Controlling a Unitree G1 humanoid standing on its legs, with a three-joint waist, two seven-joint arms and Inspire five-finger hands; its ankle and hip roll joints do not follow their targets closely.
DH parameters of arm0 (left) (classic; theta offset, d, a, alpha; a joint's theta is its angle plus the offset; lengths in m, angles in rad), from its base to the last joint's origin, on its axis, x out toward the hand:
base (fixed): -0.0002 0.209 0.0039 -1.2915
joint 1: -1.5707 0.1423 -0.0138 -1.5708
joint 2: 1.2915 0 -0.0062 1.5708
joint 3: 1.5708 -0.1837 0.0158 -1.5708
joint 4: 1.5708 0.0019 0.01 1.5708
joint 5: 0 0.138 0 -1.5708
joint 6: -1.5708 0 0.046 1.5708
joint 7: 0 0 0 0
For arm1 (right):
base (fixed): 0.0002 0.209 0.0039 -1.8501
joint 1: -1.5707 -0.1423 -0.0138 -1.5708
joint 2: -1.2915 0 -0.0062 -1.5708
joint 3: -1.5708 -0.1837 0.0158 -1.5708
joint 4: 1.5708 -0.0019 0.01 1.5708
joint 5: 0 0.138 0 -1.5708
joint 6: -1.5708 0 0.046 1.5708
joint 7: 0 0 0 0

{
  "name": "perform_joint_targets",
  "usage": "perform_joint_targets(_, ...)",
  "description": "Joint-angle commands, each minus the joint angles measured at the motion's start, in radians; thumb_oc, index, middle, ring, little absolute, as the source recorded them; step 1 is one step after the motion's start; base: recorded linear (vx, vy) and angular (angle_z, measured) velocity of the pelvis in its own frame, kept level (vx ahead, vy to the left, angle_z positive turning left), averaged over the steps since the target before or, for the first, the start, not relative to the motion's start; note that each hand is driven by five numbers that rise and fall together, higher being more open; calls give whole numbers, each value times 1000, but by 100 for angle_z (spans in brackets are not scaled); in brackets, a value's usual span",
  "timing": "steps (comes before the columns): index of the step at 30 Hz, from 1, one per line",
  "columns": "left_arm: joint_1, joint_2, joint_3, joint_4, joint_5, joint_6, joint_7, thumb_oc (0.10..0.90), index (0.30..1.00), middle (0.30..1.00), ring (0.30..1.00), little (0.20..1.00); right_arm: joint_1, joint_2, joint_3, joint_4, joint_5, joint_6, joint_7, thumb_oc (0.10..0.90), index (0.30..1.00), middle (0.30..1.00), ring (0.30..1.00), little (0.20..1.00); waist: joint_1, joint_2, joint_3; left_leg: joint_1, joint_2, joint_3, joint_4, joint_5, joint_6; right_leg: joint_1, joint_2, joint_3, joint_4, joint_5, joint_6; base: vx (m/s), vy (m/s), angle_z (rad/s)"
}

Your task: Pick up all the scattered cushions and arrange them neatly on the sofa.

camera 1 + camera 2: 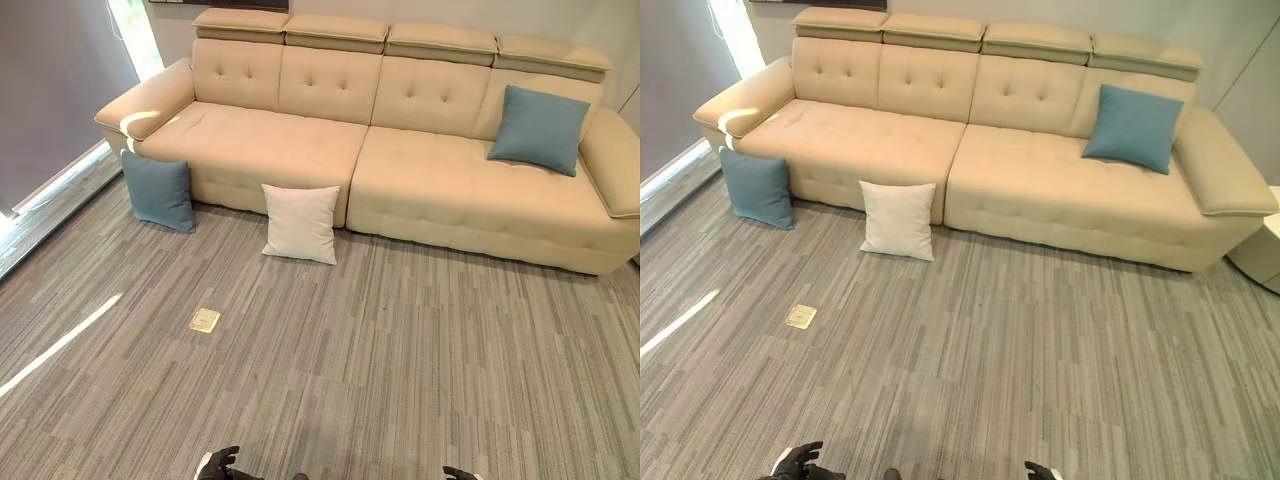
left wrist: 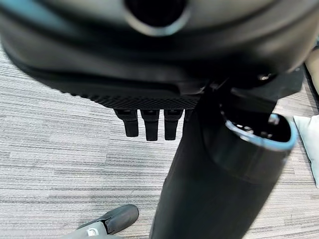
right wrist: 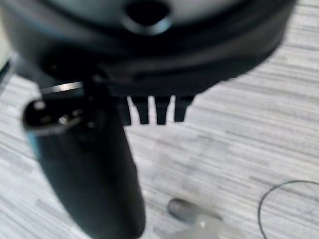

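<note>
Grey floor (image 1: 400, 380) runs up to a big tan sofa (image 1: 420, 170); one blue cushion (image 1: 540, 128) sits on it, while another blue cushion (image 1: 160, 190) and a white cushion (image 1: 301, 222) still lean on the floor. Each wrist view shows the left hand (image 2: 149, 122) and right hand (image 3: 154, 109) with straight fingers, holding nothing, so two cushions are left.

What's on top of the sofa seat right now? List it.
One blue cushion stands on the sofa at its right end, leaning against the backrest. The rest of the seat is bare. Whatever lies behind that cushion is covered.
</note>
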Motion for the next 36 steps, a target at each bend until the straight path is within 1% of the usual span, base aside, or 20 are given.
perform_joint_targets(1, -42, -12, -11, 55, 26, -18, 11, 800, 900, 900, 900, 900, -29, -14, 30, 30, -29, -16, -27, 800, 900, 900, 900, 900, 11, -16, -13, 11, 83, -6, -13, -56, -89, -30, -111, 1, -30, 41, 173, 0, 0, 0)
perform_joint_targets(12, -49, -4, -2, 53, 9, -17, 10, 800, 900, 900, 900, 900, -47, -14, 42, 12, -35, -11, -22, 800, 900, 900, 900, 900, 23, -20, -9, 4, 63, -8, -13, -63, -73, -37, -126, 8, -30, 49, 179, 8, 34, 0)
perform_joint_targets(17, -54, -1, -3, 53, 8, -18, 8, 800, 900, 900, 900, 900, -57, -18, 44, 6, -42, -6, -23, 800, 900, 900, 900, 900, 28, -24, 3, -16, 45, -12, 21, -79, -56, -44, -145, 12, -14, 53, 185, 8, 77, -1)
perform_joint_targets(19, -59, 3, -2, 54, 8, -17, 6, 800, 900, 900, 900, 900, -63, -16, 44, 4, -45, -2, -22, 800, 900, 900, 900, 900, 31, -27, 9, -40, 32, -19, 51, -92, -43, -67, -163, 13, 25, 47, 190, 0, 126, 0)
perform_joint_targets(21, -61, 5, -1, 55, 7, -17, 5, 800, 900, 900, 900, 900, -66, -16, 43, 4, -46, -1, -21, 800, 900, 900, 900, 900, 31, -27, 9, -46, 28, -21, 58, -96, -38, -78, -169, 15, 42, 45, 193, 5, 106, -1)
perform_joint_targets(22, -64, 7, 0, 56, 6, -17, 5, 800, 900, 900, 900, 900, -70, -16, 41, -1, -47, 2, -21, 800, 900, 900, 900, 900, 34, -27, 15, -52, 17, -28, 70, -107, -26, -98, -185, 18, 87, 39, 198, 7, 100, -1)
perform_joint_targets(23, -64, 7, 0, 56, 6, -17, 5, 800, 900, 900, 900, 900, -70, -16, 41, -1, -47, 2, -21, 800, 900, 900, 900, 900, 34, -28, 15, -53, 17, -28, 71, -107, -25, -99, -185, 18, 88, 38, 198, 28, 199, -3)
perform_joint_targets(25, -68, 12, 4, 57, 7, -17, 5, 800, 900, 900, 900, 900, -72, -15, 37, -7, -46, 5, -19, 800, 900, 900, 900, 900, 34, -29, 25, -51, 1, -42, 79, -120, -8, -136, -209, 20, 177, 48, 208, 39, 153, 0)
perform_joint_targets(26, -68, 12, 4, 57, 7, -17, 5, 800, 900, 900, 900, 900, -72, -15, 37, -7, -46, 5, -19, 800, 900, 900, 900, 900, 34, -29, 25, -51, 0, -42, 80, -120, -8, -138, -210, 21, 179, 47, 208, 43, 109, 1)
perform_joint_targets(28, -73, 18, 4, 53, 5, -15, 6, 800, 900, 900, 900, 900, -76, -14, 38, -14, -41, 7, -16, 800, 900, 900, 900, 900, 29, -28, 40, -47, -10, -54, 90, -126, 2, -173, -226, 34, 269, 86, 209, 41, 103, 3)
perform_joint_targets(29, -73, 18, 4, 53, 5, -15, 6, 800, 900, 900, 900, 900, -76, -14, 38, -14, -41, 7, -16, 800, 900, 900, 900, 900, 29, -28, 40, -47, -10, -54, 90, -126, 2, -173, -226, 34, 269, 86, 209, 49, 129, 13)
perform_joint_targets(30, -82, 25, 5, 49, 2, -13, 7, 800, 900, 900, 900, 900, -81, -15, 41, -24, -33, 7, -15, 800, 900, 900, 900, 900, 22, -19, 60, -44, -14, -71, 102, -134, 14, -217, -228, 51, 359, 102, 197, 61, 117, 23)
perform_joint_targets(32, -85, 29, 4, 51, 6, -14, 6, 800, 900, 900, 900, 900, -81, -12, 43, -37, -27, 3, -14, 800, 900, 900, 900, 900, 19, -9, 66, -33, -13, -84, 100, -142, 18, -251, -220, 52, 417, 92, 188, 156, 148, 31)
perform_joint_targets(33, -84, 27, 0, 51, 11, -14, 3, 800, 900, 900, 900, 900, -79, -12, 48, -43, -24, -3, -12, 800, 900, 900, 900, 900, 8, -2, 63, -10, -18, -105, 85, -149, 20, -288, -169, 78, 419, 58, 170, 221, 105, 20)
perform_joint_targets(34, -85, 26, -2, 50, 11, -14, 3, 800, 900, 900, 900, 900, -79, -13, 50, -44, -24, -2, -10, 800, 900, 900, 900, 900, 4, -2, 63, -1, -22, -114, 80, -151, 20, -293, -150, 86, 398, 43, 169, 173, 59, 12)
perform_joint_targets(35, -85, 26, -1, 49, 11, -14, 3, 800, 900, 900, 900, 900, -79, -13, 50, -44, -24, -2, -10, 800, 900, 900, 900, 900, 3, -2, 65, 3, -21, -115, 79, -151, 20, -290, -150, 85, 398, 42, 168, 120, 8, 21)
perform_joint_targets(36, -86, 26, -3, 49, 12, -14, 1, 800, 900, 900, 900, 900, -81, -17, 54, -45, -23, -1, -9, 800, 900, 900, 900, 900, -1, -3, 65, 11, -28, -123, 72, -153, 20, -300, -130, 89, 367, 36, 167, 220, -15, 34)
